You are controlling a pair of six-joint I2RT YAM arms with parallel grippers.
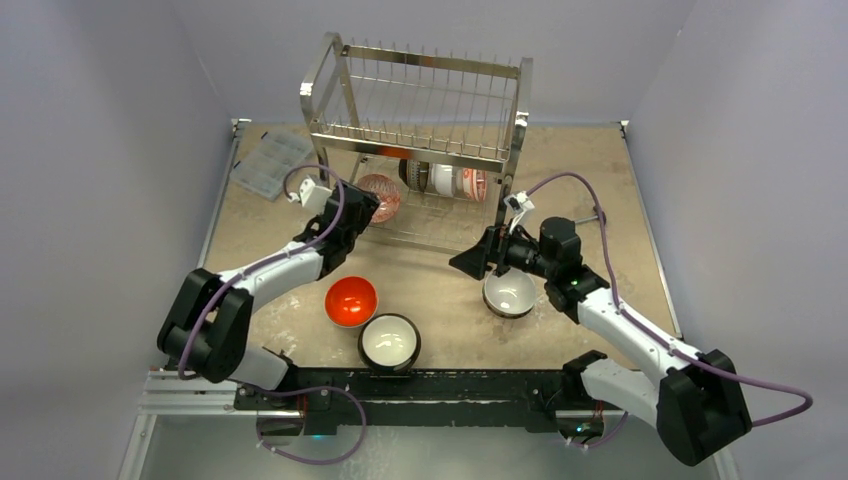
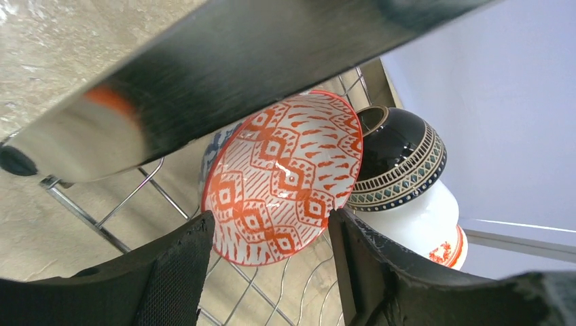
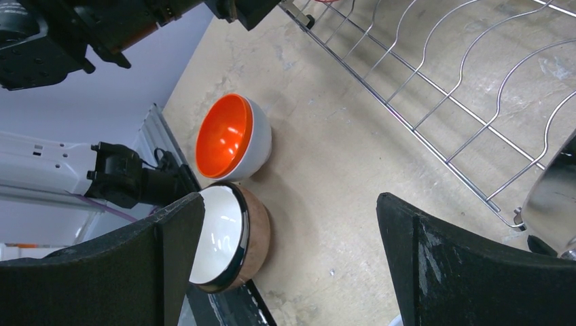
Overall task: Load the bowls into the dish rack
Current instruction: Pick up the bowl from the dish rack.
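The steel dish rack stands at the back. On its lower tier, on edge, are an orange-patterned bowl, a dark patterned bowl and a white bowl. My left gripper is open, its fingers on either side of the orange-patterned bowl's lower edge. My right gripper is open and empty above the table in front of the rack. On the table are an orange-red bowl, a brown bowl with a white inside and a white bowl under the right arm.
A flat clear plastic compartment box lies at the back left. The rack's lower wire grid is behind the right gripper. Another bowl with orange markings stands at the right end of the row.
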